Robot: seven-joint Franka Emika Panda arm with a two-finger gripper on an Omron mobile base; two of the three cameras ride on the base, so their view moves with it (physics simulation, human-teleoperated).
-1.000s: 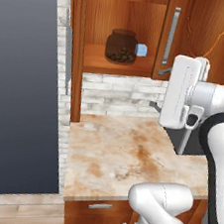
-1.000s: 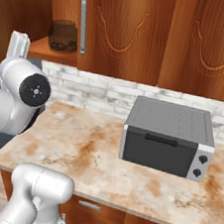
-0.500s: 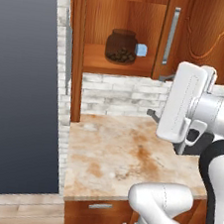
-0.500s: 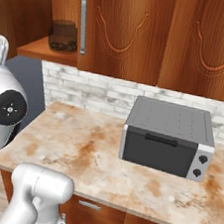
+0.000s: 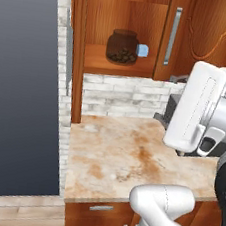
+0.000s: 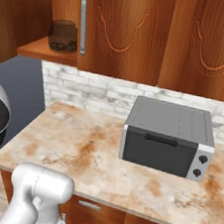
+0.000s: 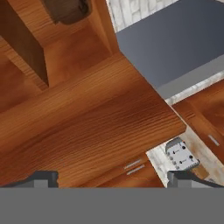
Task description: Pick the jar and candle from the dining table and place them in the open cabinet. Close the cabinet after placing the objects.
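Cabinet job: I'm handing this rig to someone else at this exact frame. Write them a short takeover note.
Gripper: jaws wide open, holding nothing, up near the cabinet.
Jar: already on the shelf of the open cabinet, beside a small pale-blue cube.
Candle: that pale-blue cube, already placed.
Counter below carries a toaster oven.
Done: jar and candle stowed.
Left: shut the door.

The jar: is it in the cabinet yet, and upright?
In and upright: the jar stands on the open cabinet shelf, lid on top.
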